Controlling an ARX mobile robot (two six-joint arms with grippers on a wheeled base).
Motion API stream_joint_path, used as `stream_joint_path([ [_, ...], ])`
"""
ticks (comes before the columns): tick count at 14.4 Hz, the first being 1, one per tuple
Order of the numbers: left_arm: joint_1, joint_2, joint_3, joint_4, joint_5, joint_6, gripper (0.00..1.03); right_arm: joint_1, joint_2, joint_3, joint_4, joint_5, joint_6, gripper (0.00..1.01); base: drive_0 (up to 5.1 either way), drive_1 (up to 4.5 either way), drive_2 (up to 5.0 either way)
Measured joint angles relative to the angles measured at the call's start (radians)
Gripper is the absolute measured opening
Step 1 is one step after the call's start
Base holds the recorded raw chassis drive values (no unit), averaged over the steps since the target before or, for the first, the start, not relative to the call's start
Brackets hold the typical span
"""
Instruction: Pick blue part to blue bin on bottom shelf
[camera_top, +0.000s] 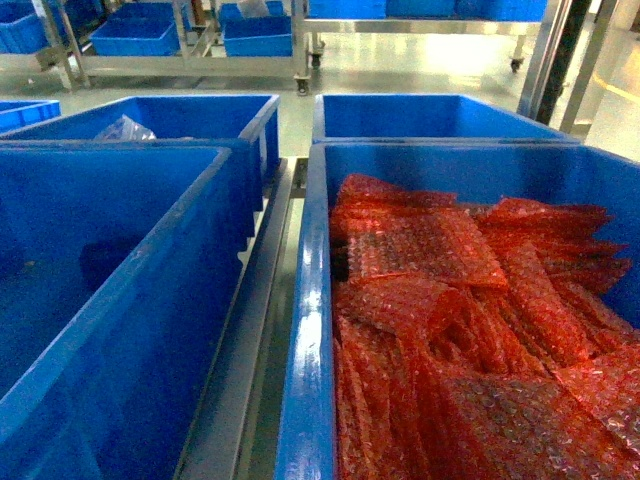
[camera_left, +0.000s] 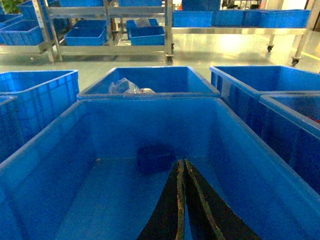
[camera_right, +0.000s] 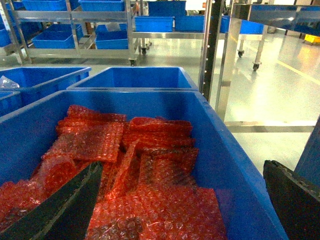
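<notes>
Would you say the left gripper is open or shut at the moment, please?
Shut: in the left wrist view the left gripper has its two dark fingers pressed together, nothing between them, above the floor of the near blue bin.

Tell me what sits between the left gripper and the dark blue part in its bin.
Only bare blue bin floor separates the shut left gripper from the dark blue block-shaped part, per the left wrist view.

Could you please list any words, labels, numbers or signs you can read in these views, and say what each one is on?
None: no readable text shows in any view.
The blue bins carry no visible label or number.
The red bubble-wrap bags show no print.
The clear bag in the far bin is too blurred to tell.
</notes>
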Motion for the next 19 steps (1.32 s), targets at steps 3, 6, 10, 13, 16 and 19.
stream_joint_path([
  [3,0.000,-0.095,-0.019,-0.065,0.000,0.000,0.02,0.000,0.000,0.000,0.000,0.000,0.000,0.98,0.0,0.00,0.0],
  [6,0.000,-0.152,-0.048,-0.091,0.000,0.000,0.02,0.000,0.000,0.000,0.000,0.000,0.000,0.98,0.0,0.00,0.0],
  [10,0.000,-0.238,-0.048,-0.174,0.000,0.000,0.02,0.000,0.000,0.000,0.000,0.000,0.000,0.98,0.0,0.00,0.0],
  [13,0.000,-0.296,-0.048,-0.230,0.000,0.000,0.02,0.000,0.000,0.000,0.000,0.000,0.000,0.98,0.0,0.00,0.0],
  [16,0.000,-0.452,-0.047,-0.440,0.003,0.000,0.02,0.000,0.000,0.000,-0.001,0.000,0.000,0.98,0.0,0.00,0.0],
  [19,0.000,-0.490,-0.047,-0.443,0.002,0.000,0.02,0.000,0.000,0.000,-0.002,0.001,0.000,0.98,0.0,0.00,0.0],
])
